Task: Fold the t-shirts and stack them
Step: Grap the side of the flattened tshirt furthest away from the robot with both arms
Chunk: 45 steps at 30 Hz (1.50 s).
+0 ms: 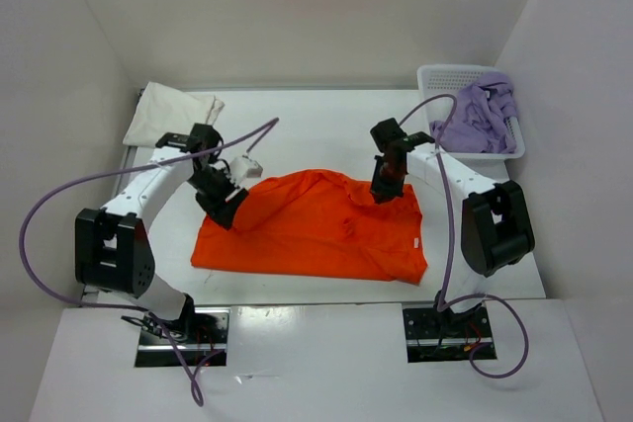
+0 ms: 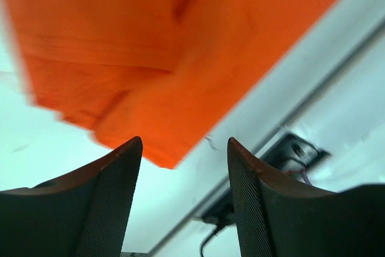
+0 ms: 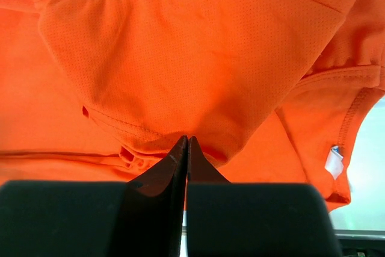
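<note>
The orange t-shirt (image 1: 316,229) lies spread across the middle of the table, partly folded over. At its left edge my left gripper (image 1: 229,207) stands open; in the left wrist view its fingers (image 2: 120,185) have nothing between them and the orange t-shirt's corner (image 2: 156,88) lies just beyond the tips. My right gripper (image 1: 384,187) is at the shirt's far right edge. It is shut, and orange cloth (image 3: 192,70) bunches up to the tips of the right gripper (image 3: 187,139). The cream-white t-shirt (image 1: 170,113) lies folded at the back left. The lavender t-shirt (image 1: 480,121) is crumpled in the basket.
A white perforated basket (image 1: 437,76) stands at the back right corner. White walls close in the table on three sides. The arm bases (image 1: 183,328) and their cables sit along the near edge.
</note>
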Each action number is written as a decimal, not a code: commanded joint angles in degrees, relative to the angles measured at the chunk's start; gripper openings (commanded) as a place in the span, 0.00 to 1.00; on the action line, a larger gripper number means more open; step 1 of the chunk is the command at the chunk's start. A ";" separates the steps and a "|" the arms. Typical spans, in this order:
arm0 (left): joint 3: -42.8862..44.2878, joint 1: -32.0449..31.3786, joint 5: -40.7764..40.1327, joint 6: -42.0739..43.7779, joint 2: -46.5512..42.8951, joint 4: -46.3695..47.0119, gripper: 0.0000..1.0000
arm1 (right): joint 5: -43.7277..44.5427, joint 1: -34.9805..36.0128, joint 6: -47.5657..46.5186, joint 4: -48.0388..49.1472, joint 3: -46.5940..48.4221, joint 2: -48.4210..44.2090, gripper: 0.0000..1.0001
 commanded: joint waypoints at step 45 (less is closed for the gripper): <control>9.74 1.54 -10.90 -17.52 13.93 17.41 0.07 | 3.69 0.77 0.53 1.05 0.44 -2.89 0.00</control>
